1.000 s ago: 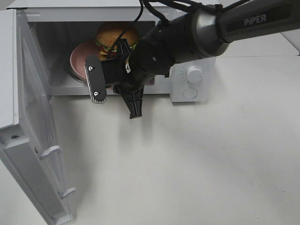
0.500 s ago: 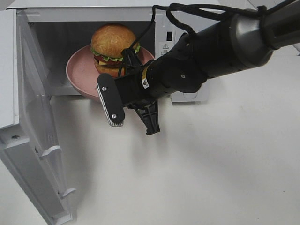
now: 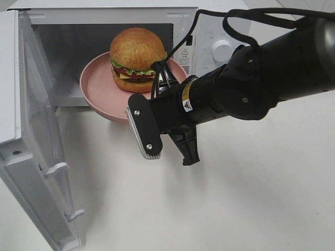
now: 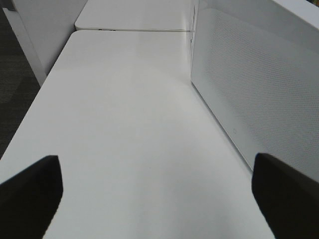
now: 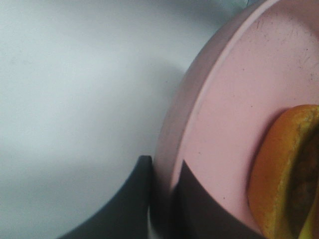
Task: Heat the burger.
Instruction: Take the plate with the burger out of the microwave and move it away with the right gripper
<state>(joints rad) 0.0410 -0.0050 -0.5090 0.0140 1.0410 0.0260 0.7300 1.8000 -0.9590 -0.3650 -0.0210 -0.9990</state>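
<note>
Since a second ago the right arm has drawn back from the microwave [image 3: 104, 52], bringing the pink plate [image 3: 99, 86] partly out over the worktop [image 3: 235, 198]; the control dial, hidden then behind the arm, now shows. On the plate sits the burger [image 3: 137, 58], at the oven's open mouth. The right gripper [image 5: 162, 199] has its jaws closed on the plate's rim, one finger each side; the high view hides that grip behind the arm's body and wrist camera. A good part of the burger shows in the right wrist view. The left gripper [image 4: 159, 194] has its jaws spread wide, only two dark tips [image 4: 30, 194] showing, cut off by the picture's edge, holding nothing, beside the microwave's outer wall.
</note>
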